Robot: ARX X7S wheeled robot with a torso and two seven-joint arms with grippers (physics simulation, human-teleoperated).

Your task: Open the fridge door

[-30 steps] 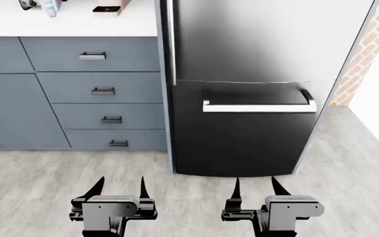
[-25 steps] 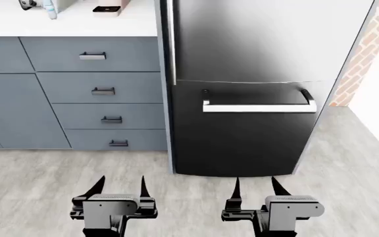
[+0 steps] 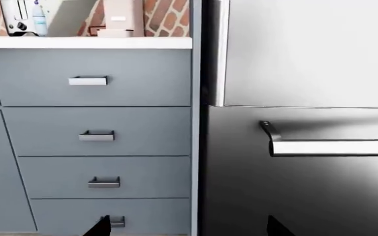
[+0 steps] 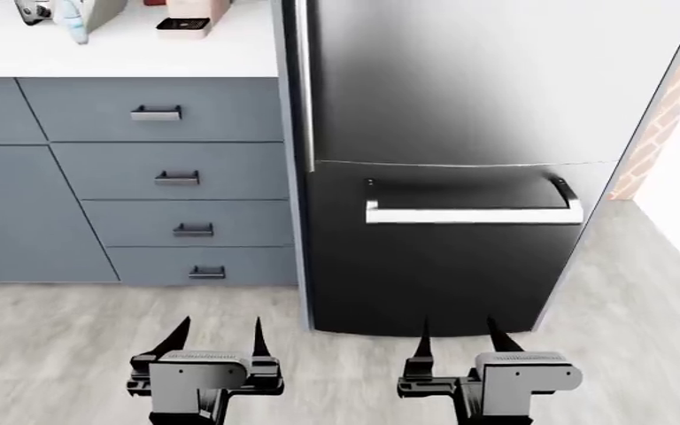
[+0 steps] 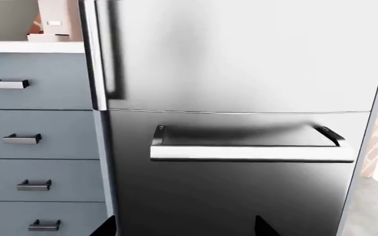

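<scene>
Fridge door (image 4: 470,80) shut, both claws, left (image 4: 216,335) and right (image 4: 459,336), open, empty, floor between

Grey wood-look floor (image 4: 68,336), fridge (image 4: 435,257) and grey-blue cabinet (image 4: 127,186) standing on it

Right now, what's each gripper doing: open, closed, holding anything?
Left gripper: open, empty, short of the fridge door.
Right gripper: open, empty, nothing between its fingers.
</scene>
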